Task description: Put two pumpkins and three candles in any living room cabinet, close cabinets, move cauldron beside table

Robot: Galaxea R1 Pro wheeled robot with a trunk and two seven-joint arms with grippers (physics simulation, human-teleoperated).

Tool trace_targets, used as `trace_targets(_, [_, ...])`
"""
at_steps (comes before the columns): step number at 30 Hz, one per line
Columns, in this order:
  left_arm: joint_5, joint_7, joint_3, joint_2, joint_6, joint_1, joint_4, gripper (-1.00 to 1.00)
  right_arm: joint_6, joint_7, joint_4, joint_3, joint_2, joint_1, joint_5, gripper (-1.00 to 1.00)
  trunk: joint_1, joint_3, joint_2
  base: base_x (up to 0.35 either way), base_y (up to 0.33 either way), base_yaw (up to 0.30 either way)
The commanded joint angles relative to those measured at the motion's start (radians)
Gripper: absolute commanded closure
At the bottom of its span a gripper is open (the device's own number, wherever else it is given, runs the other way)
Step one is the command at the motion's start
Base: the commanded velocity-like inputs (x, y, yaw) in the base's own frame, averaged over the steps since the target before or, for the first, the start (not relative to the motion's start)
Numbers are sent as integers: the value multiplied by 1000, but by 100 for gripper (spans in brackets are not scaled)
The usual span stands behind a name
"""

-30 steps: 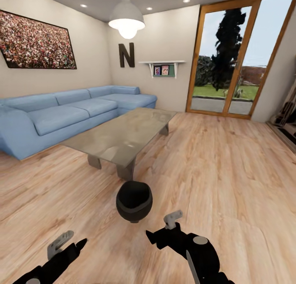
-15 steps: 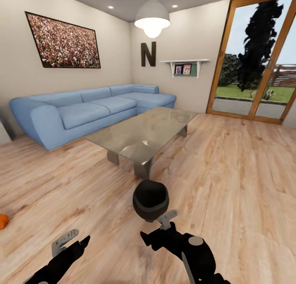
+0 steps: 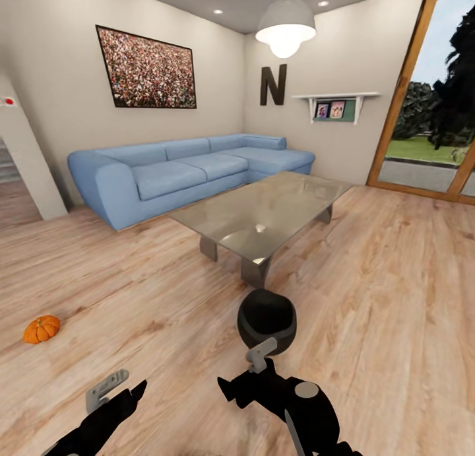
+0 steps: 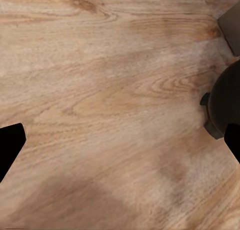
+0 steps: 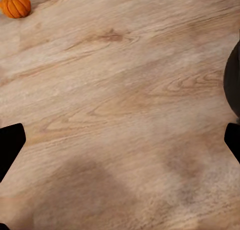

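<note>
- Now the view has swung left, and a pumpkin point(image 3: 41, 328) has come into sight on the floor point(image 3: 369, 297), well off beyond the left gripper point(image 3: 122, 396).
- Cauldron point(image 3: 266, 319) sits just ahead of the right gripper point(image 3: 247, 377), near the glass table.
- Both grippers wide open, holding nothing.
- Readable writing: a wall letter "N" point(image 3: 273, 84).
- Pumpkin looks next.

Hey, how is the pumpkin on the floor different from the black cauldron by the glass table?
The pumpkin is bright orange and ribbed; the cauldron is matte black and smooth. The pumpkin is clearly smaller than the cauldron. The cauldron sits just off the near end of the glass table, while the pumpkin lies well apart from it, off toward the robot's left. Both rest on the wood floor, untouched by either gripper.
</note>
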Motion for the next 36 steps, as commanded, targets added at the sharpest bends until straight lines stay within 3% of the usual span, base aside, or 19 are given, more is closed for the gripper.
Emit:
trace_targets(1, [10,8,-2,1,0,0,-1,-100,4,8,-1,0,0,-1,10,-100,0,-1,0,0,0,297])
trace_targets(10, [14,-1,6,1,-1,-1,3,-100,7,8,0,-9,0,-5,10,-100,0,-5,0,0,60,297])
trace_targets(13, [18,-2,10,2,-4,-1,3,-100,42,13,3,-14,0,-18,2,-100,0,-6,0,0,230,297])
trace_targets(15, [20,-3,11,2,-5,-1,4,-100,76,27,22,-19,0,-59,-9,-100,0,-7,0,0,265,297])
trace_targets(18, [20,-3,12,2,-6,-1,4,-100,96,79,63,-36,0,-103,-63,-100,0,-8,0,0,278,297])
trace_targets(20, [20,-3,13,2,-6,-1,5,-100,101,134,96,-77,-16,-134,-110,-100,0,-8,0,0,284,297])
trace_targets(22, [20,-3,13,2,-7,-1,5,-100,100,156,144,-101,-26,-163,-128,-100,0,-8,0,0,287,298])
trace_targets(23, [20,-3,13,1,-7,-1,5,-100,45,146,252,-113,-30,-216,-135,-100,0,-8,0,0,288,298])
trace_targets(24, [20,-3,13,1,-7,-1,5,-100,22,134,279,-115,-30,-227,-136,-100,0,-8,0,0,288,298])
trace_targets(26, [20,-3,14,1,-7,-1,5,-100,-103,-6,362,-128,-28,-255,-142,-100,0,-8,0,0,288,298])
trace_targets(27, [20,-3,14,1,-7,-1,5,-100,-123,-37,370,-129,-28,-258,-143,-100,0,-8,0,0,289,298])
trace_targets(30, [20,-2,13,2,-18,-1,5,-100,-260,-220,397,-130,-23,-266,-141,-100,0,-8,0,0,289,297])
trace_targets(33, [20,-2,12,2,-23,-1,5,-100,-295,-305,399,-125,-22,-266,-140,-100,0,-8,0,0,289,297])
trace_targets(35, [17,-2,12,2,-27,-1,6,-100,-329,-448,403,-120,-22,-262,-147,-100,0,-8,0,0,290,288])
trace_targets(36, [17,-2,12,2,-27,-1,6,-100,-331,-454,404,-119,-22,-262,-147,-100,0,-8,0,0,292,268])
